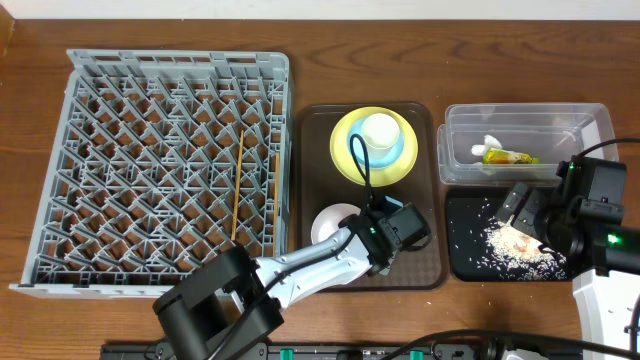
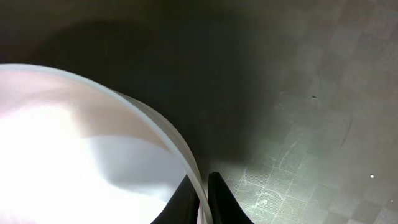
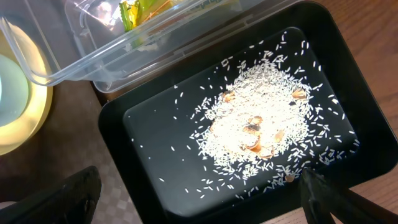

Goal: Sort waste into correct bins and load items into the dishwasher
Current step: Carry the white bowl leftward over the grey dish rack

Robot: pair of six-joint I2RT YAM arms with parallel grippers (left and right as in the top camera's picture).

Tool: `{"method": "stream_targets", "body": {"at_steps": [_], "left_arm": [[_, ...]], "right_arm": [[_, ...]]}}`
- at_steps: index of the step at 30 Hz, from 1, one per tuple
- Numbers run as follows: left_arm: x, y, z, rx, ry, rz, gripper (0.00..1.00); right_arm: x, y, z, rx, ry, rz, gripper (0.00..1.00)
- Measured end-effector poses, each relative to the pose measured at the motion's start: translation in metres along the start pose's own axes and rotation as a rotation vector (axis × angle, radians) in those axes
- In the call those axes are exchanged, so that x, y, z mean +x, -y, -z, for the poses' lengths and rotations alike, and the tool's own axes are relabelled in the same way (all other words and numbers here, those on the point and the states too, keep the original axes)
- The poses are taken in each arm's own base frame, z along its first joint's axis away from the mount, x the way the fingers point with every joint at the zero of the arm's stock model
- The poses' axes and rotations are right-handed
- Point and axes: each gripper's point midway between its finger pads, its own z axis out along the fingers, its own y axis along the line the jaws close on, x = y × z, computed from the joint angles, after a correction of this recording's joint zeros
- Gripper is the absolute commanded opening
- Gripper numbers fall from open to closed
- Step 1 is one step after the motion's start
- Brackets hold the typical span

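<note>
grey rack [image 1: 180, 58] far left, chopsticks [image 1: 238, 185] lying in it, other pegs bare. next right, on the brown tray [image 1: 420, 272]: white bowl [image 1: 332, 222], w/ left gripper [image 2: 202, 198] pinched on its right rim, one finger inside, one outside. risk imo: edge-only hold, so bowl may swing or slip on the lift & knock the yellow plate [image 1: 342, 160] w/ blue bowl [image 1: 402, 150] + cup [image 1: 379, 130] stacked just behind. left arm reaches low from bottom-left, wrist over the tray. further right, clear tub [image 1: 455, 150] holds wrapper [image 1: 505, 157] + white scrap [image 1: 490, 143]; black tray [image 1: 462, 262] has the rice [image 1: 505, 245]. right gripper [image 1: 522, 212] spread wide, empty, hovers over that tray, arm reaching from right edge.
</note>
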Motion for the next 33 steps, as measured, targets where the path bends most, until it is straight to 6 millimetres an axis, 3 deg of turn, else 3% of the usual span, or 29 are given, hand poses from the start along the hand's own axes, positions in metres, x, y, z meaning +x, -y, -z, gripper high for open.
{"method": "stream_targets", "body": {"at_steps": [12, 18, 24, 33], "left_arm": [[0.002, -0.002, 0.000, -0.011, -0.009, -0.007, 0.08], [0.005, -0.006, 0.010, -0.013, -0.020, -0.058, 0.08], [-0.007, -0.010, 0.047, 0.109, -0.005, -0.030, 0.08], [-0.039, -0.028, 0.123, 0.413, 0.097, 0.076, 0.07]], "right_arm": [[0.000, 0.000, 0.000, 0.000, 0.000, 0.000, 0.99], [0.000, 0.000, 0.000, 0.000, 0.000, 0.000, 0.99], [0.000, 0.000, 0.000, 0.000, 0.000, 0.000, 0.99], [0.000, 0.000, 0.000, 0.000, 0.000, 0.000, 0.99]]}}
